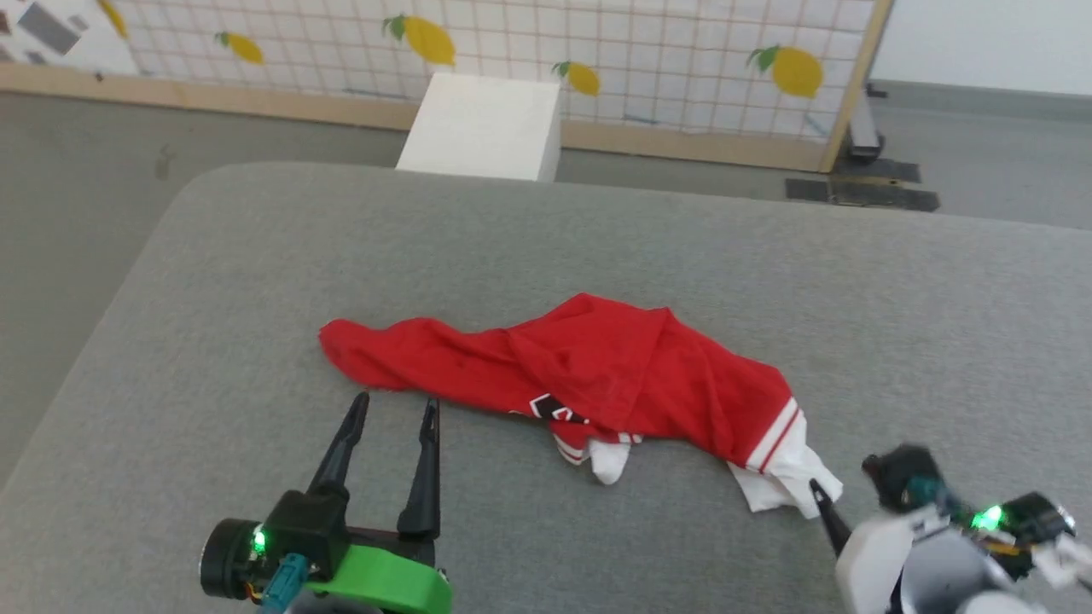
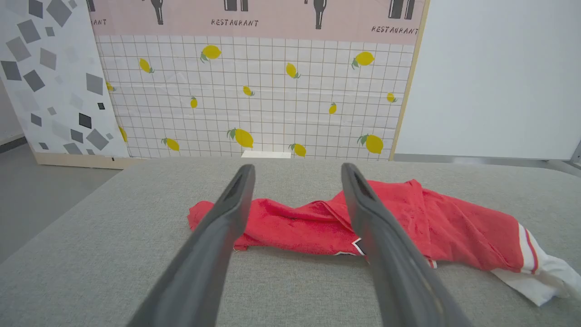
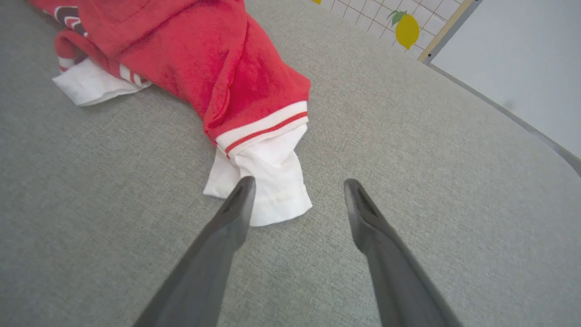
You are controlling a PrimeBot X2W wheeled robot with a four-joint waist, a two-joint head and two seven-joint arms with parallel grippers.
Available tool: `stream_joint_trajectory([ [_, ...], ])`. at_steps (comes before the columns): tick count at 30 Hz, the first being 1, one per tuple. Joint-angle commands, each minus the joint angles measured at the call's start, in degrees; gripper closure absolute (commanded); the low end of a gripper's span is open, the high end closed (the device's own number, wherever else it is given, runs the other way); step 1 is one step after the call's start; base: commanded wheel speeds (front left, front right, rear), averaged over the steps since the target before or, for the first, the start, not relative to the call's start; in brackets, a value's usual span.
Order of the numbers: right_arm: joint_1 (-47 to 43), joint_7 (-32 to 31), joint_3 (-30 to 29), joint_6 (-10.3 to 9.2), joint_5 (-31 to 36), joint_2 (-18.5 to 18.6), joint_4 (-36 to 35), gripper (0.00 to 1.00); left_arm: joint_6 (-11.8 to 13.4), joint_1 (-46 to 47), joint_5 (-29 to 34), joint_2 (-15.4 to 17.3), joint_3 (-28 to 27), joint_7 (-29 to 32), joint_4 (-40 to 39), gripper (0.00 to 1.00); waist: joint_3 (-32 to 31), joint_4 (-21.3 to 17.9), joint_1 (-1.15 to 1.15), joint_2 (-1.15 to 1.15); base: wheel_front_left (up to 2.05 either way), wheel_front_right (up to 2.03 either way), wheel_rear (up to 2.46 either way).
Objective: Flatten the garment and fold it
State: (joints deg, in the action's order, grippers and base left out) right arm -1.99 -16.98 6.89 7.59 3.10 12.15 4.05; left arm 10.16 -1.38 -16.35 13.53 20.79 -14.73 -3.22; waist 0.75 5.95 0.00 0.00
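A grey fabric-covered table (image 1: 213, 341) stands before a tiled wall with lemons (image 1: 682, 51). The garment (image 1: 597, 367) lies in the middle of the table as a long crumpled roll, not yet flat. One white sleeve (image 3: 272, 186) sticks out at its right end. The left gripper (image 1: 397, 401) is well above the table, short of the roll's left part, fingers apart and holding nothing. The right gripper (image 3: 298, 183) has its fingers apart too, still above the table and not yet at the sleeve. I judge the step is to spread the cloth. It is better to pinch a single layer at each end, lift a little and pull apart evenly, so that the folded middle opens and does not drag.
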Motion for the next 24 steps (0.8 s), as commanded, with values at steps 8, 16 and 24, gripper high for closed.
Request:
stream_joint_trajectory([
  [8, 8.53, -17.86, 3.45, -0.10, -6.15, 3.80, 5.14, 0.00, -2.94, 1.81, 1.15, -2.91, 0.74, -0.27, 3.32, 0.00, 4.03, 5.68, 0.00, 0.00, 0.00, 0.00, 0.00],
  [16, 10.45, -18.08, 3.17, -0.10, -7.17, 4.16, 11.00, 1.00, -4.63, 2.98, 1.89, -5.20, 0.15, -0.27, 5.70, 0.00, 5.05, 6.37, 0.00, 0.00, 0.00, 0.00, 0.00],
  [24, 7.51, -17.09, -2.39, -0.10, -9.06, 6.09, 6.50, 1.00, -6.35, 1.80, 2.24, -5.37, -2.08, -0.27, 7.38, 0.00, 2.53, 1.12, 0.00, 0.00, 0.00, 0.00, 0.00],
])
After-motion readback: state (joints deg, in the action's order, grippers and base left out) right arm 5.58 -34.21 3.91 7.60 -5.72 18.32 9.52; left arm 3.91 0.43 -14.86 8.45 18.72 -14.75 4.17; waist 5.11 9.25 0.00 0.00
